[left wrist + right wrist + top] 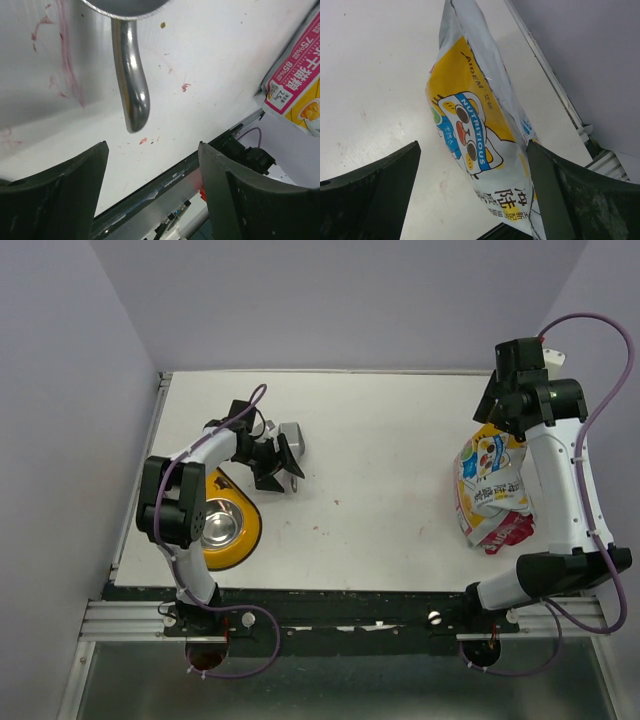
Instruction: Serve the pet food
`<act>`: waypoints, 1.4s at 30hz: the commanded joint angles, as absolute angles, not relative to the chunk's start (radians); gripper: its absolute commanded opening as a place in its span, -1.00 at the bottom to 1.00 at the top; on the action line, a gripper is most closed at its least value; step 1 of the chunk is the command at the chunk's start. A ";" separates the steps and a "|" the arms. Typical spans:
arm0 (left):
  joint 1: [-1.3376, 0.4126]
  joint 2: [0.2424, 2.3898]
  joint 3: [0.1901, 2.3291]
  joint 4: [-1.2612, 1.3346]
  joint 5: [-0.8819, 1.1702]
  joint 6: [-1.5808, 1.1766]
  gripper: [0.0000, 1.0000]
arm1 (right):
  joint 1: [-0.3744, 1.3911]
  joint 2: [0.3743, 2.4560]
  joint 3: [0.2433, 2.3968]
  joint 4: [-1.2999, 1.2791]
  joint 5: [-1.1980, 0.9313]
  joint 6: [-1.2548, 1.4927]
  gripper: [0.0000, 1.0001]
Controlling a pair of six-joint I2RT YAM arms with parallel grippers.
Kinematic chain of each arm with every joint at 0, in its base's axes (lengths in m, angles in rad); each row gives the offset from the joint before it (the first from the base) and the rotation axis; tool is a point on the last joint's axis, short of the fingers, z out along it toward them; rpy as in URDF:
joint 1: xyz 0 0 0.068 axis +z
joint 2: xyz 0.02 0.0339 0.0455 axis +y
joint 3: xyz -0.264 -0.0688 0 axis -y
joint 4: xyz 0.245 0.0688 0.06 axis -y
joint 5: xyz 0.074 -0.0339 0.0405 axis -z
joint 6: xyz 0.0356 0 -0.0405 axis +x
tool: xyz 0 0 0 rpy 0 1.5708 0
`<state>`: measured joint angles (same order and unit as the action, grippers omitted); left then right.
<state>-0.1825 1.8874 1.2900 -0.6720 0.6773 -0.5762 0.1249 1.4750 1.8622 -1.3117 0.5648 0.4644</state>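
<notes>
Tabletop (380,420) white, stained pink in places. Bag (492,490) set at 3 o'clock, flanked by right tool (472,150), fingers spread wide, nothing clamped. Feeder (254,528) placed at 8 o'clock, partly hidden under left arm. Left tool (152,150) held apart, empty, at 10 o'clock. Scoop (131,75) laid just ahead, handle pointed between fingers. One pellet (163,24) seen beside scoop rim.

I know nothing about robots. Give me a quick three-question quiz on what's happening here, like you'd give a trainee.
1. True or false: the left gripper is clamped on the metal scoop.
2. Fill in: the yellow feeder sits nearest the ____ arm.
3. What is between the right gripper's open fingers? A a cup; B the pet food bag; C a sponge.
Key: 1 false; 2 left; 3 B.
</notes>
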 commanded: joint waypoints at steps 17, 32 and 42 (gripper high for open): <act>-0.251 1.580 1.339 -0.821 0.652 -0.517 0.95 | 0.120 1.534 1.763 -1.381 0.707 0.456 0.47; -0.359 1.263 1.189 -0.841 0.496 -0.632 0.92 | 0.361 1.528 1.672 -1.232 0.553 0.313 -0.99; -0.365 1.085 1.190 -0.885 0.472 -0.779 0.82 | 0.655 1.600 1.781 -0.999 0.177 0.342 -0.99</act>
